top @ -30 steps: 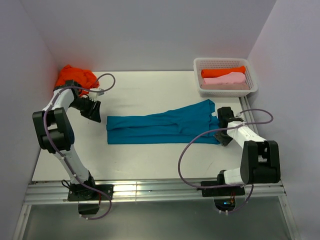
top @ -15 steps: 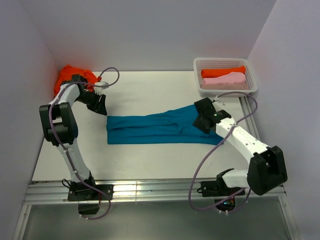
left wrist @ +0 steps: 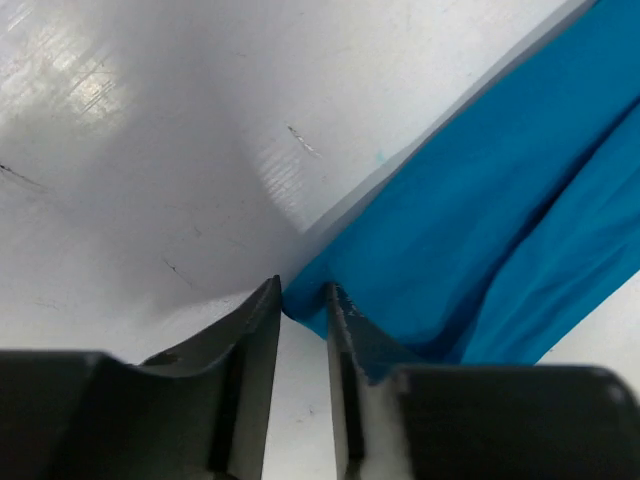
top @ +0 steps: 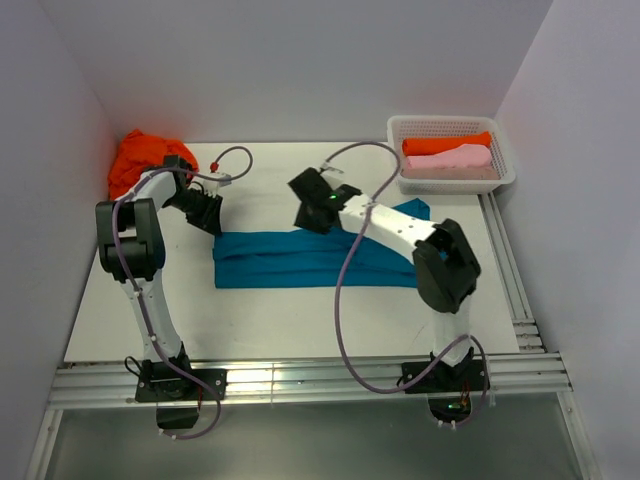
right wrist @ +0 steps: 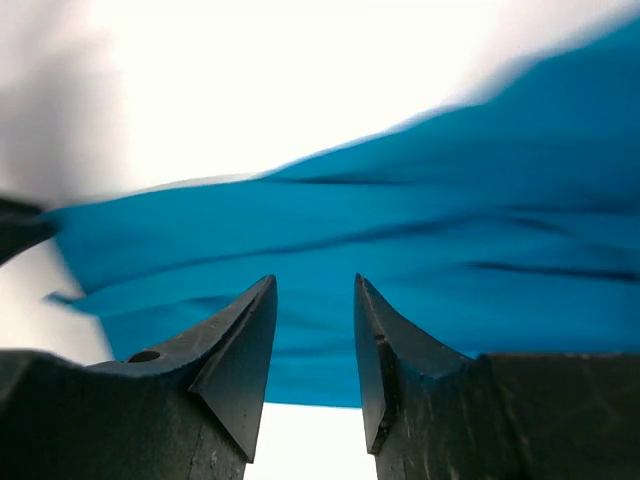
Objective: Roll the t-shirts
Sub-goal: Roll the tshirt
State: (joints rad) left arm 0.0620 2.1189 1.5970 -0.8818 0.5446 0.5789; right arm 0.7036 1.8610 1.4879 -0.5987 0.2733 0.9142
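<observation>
A teal-blue t-shirt [top: 300, 258] lies folded into a long flat strip across the middle of the table. My left gripper [top: 207, 213] is down at the strip's far left corner. In the left wrist view that teal t-shirt [left wrist: 500, 220] has its corner tip between the fingertips of the left gripper [left wrist: 298, 295], whose jaws stand narrowly open. My right gripper [top: 305, 205] hovers open over the strip's far edge near its middle. In the right wrist view the right gripper [right wrist: 314, 285] holds nothing, with teal t-shirt [right wrist: 400, 220] below it.
A crumpled orange t-shirt [top: 145, 158] lies at the back left, close behind the left arm. The white lattice basket [top: 505, 150] at the back right holds a rolled orange shirt [top: 445, 144] and a rolled pink shirt [top: 460, 158]. Walls stand on three sides.
The right arm has swung from the shirt's right end across to its far edge near the middle. The left gripper has moved to the shirt's far left corner and narrowed its jaws.
</observation>
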